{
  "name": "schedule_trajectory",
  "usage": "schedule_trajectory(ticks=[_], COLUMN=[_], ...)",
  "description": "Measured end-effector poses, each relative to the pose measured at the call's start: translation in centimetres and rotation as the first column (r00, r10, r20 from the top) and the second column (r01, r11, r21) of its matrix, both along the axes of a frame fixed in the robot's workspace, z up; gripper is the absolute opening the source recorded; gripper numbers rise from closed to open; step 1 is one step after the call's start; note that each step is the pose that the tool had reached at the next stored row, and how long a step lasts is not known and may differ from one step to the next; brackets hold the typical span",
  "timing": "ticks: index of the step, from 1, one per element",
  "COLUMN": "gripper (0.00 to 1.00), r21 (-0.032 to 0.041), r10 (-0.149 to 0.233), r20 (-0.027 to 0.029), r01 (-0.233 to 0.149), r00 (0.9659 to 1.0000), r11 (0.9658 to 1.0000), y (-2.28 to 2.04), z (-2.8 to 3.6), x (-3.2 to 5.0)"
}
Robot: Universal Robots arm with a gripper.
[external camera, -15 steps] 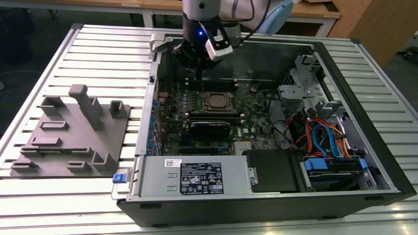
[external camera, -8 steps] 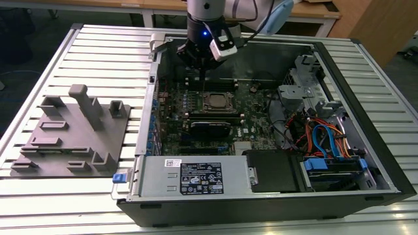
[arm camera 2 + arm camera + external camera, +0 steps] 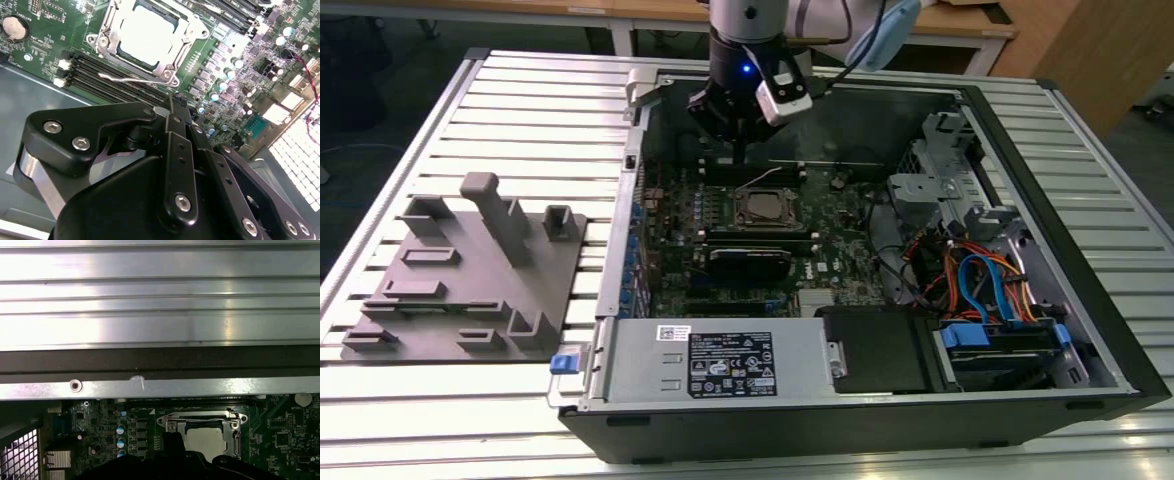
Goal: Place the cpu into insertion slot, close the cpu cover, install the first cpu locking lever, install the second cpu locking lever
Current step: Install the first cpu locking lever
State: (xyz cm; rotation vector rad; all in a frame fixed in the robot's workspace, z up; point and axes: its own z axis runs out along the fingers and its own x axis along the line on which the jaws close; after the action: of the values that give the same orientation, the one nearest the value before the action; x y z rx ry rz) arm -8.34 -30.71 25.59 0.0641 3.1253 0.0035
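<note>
The gripper has its fingers pressed together with nothing between them. The tips point down at the board inside the open case.

In the exterior view the gripper hangs over the far part of the board. The slot lies a little nearer the camera than the tips and a touch toward the exterior view's right, close to them but not touching.

In the second wrist view the first thing beyond the tips is a thin wire lever. It lies low over the long dark memory slots and runs along the side of the slot that faces the gripper. Its long axis is parallel to that side, so it lies crosswise to the line from the tips to the slot. (Whether its end is hooked under a catch I cannot tell.)

Past the lever, the cover lies flat on the slot. The cpu shows bright through the cover's square window and looks seated level.

Judging by this, the chip is placed and the cover is shut, and the lever work is what the gripper is nearest to. The relation that matters is that the lever sits between the tips and the cover and presents its side to them, not its end.
</note>
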Motion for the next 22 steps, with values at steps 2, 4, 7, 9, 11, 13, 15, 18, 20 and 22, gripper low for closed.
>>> schedule_trajectory(ticks=[2,4,7,9,11,13,15,18,20,22], gripper=[0.11,0.11,0.11,0.11,0.11,0.11,0.11,0.11,0.11,0.11], r21=[0.0001,0.0001,0.0022,0.0196,0.0388,0.0410,0.0429,0.0482,0.0482,0.0482], r10=[0.000,0.000,0.000,0.000,0.000,0.000,0.000,0.000,-0.001,-0.001], r20=[0.0001,0.0000,0.0001,0.0000,0.0000,0.0002,-0.0001,0.0002,0.0000,0.0001], r01=[0.000,0.000,0.000,0.000,0.000,0.000,0.000,0.000,0.001,0.001], r00=[1.0000,1.0000,1.0000,1.0000,1.0000,1.0000,1.0000,1.0000,1.0000,1.0000], r11=[1.0000,1.0000,1.0000,0.9998,0.9992,0.9992,0.9991,0.9988,0.9988,0.9988], y=[0.00,0.00,-0.01,-0.08,-0.18,-0.21,-0.33,-0.50,-0.51,-0.51], z=[0.00,0.00,-0.04,-0.07,-0.08,-0.10,-0.11,-0.15,-0.18,-0.21], x=[0.03,0.04,0.05,0.05,0.05,0.05,0.05,0.05,0.05,0.05])
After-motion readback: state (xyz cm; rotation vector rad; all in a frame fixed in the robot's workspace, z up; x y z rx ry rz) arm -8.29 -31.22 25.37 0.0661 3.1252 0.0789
